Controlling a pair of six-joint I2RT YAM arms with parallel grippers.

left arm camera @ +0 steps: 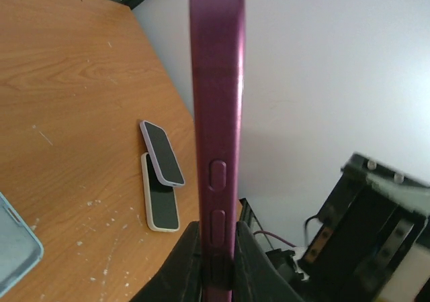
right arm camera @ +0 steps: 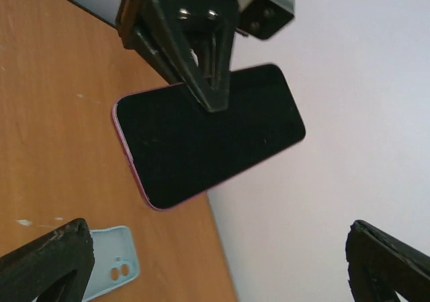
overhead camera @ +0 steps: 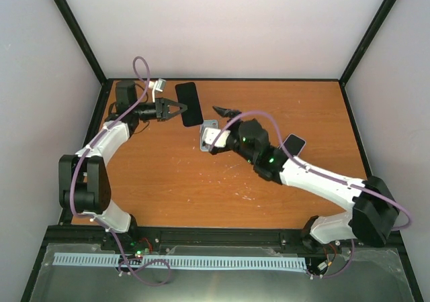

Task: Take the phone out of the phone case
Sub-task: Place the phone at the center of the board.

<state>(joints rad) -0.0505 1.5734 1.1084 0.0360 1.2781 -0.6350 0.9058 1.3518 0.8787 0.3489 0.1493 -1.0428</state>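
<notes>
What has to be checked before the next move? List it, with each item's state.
1. Left gripper holds the phone: ok, shut on the middle of one long side of it.
2. Phone off the table: ok, held in the air.
3. Phone free of its case: ok, the light blue case lies empty on the table, apart from the phone.
4. Right gripper free: ok, jaws wide open with nothing between them.
5. Two other phones out of the way: ok, they lie overlapping on the table, away from both grippers.
</notes>
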